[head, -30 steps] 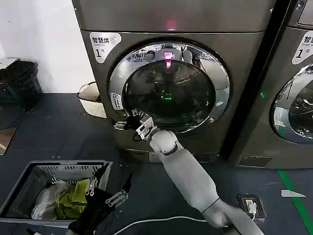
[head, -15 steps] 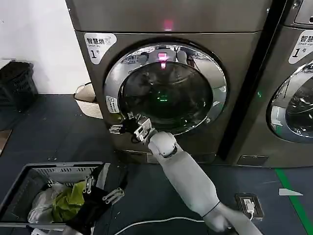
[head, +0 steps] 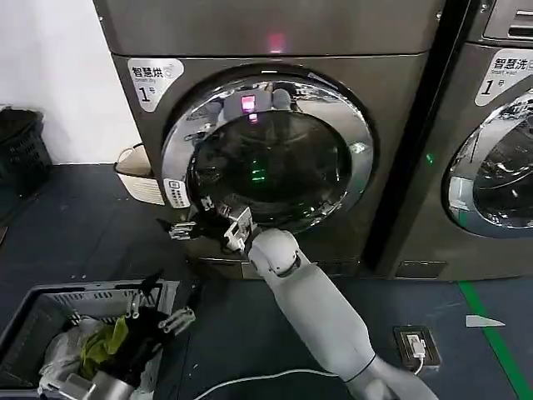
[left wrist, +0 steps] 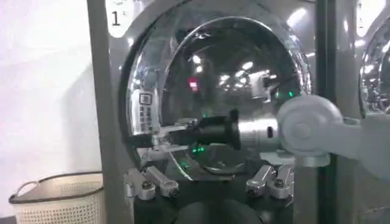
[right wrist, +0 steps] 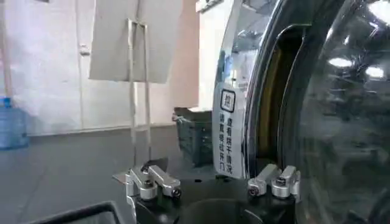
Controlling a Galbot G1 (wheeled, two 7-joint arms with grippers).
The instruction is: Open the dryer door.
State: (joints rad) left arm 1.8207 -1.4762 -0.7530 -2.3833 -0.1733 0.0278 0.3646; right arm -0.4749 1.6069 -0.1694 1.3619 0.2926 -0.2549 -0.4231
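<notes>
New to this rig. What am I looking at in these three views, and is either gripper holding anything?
It is a two-armed robot facing a bronze-grey dryer marked "1".

Head view: a camera on the robot's head, looking down and forward. The pale right arm reaches to the left edge of the dryer door, the chrome-rimmed round glass. The right gripper is open there, holding nothing. The left gripper hangs low, open and idle, above a grey basket of laundry on the floor.

Left wrist view: its own fingers in front, the right gripper beyond, at the door rim.

Right wrist view: looking along the door's edge, where a dark gap shows beside the chrome, so the door looks slightly ajar.
</notes>
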